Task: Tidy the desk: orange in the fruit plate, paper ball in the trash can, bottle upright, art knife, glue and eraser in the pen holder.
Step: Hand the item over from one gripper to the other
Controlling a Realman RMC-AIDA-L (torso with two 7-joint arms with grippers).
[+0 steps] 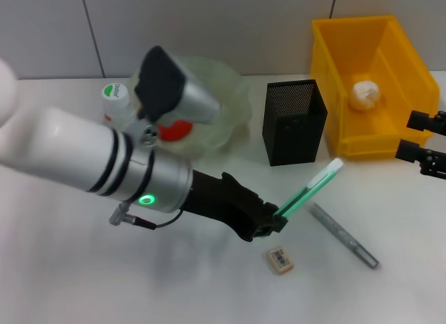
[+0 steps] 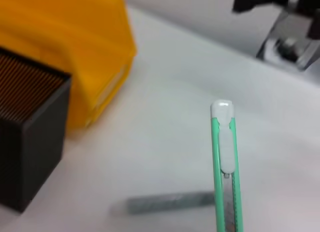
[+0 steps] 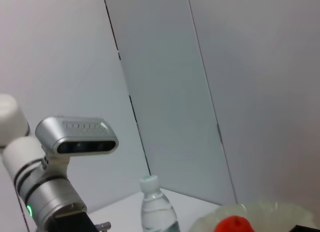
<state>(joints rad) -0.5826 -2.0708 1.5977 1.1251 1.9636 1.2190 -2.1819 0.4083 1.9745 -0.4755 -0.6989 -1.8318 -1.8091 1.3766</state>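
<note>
My left gripper (image 1: 274, 221) is shut on the green art knife (image 1: 311, 187), held tilted above the table, in front of the black mesh pen holder (image 1: 294, 122). The knife (image 2: 225, 157) also shows in the left wrist view, with the pen holder (image 2: 25, 122) beside it. The eraser (image 1: 280, 260) and the grey glue stick (image 1: 343, 235) lie on the table below the knife. The paper ball (image 1: 366, 93) is in the yellow trash can (image 1: 327, 66). The orange (image 1: 174, 130) lies in the translucent fruit plate (image 1: 230, 101), partly hidden by my arm. The bottle (image 1: 115, 101) stands upright. My right gripper (image 1: 421, 139) is open at the right edge.
The trash can (image 2: 65, 57) stands right next to the pen holder. The glue stick (image 2: 170, 202) lies under the knife in the left wrist view. The right wrist view shows the bottle (image 3: 157, 207), the orange (image 3: 232, 224) and the wall behind.
</note>
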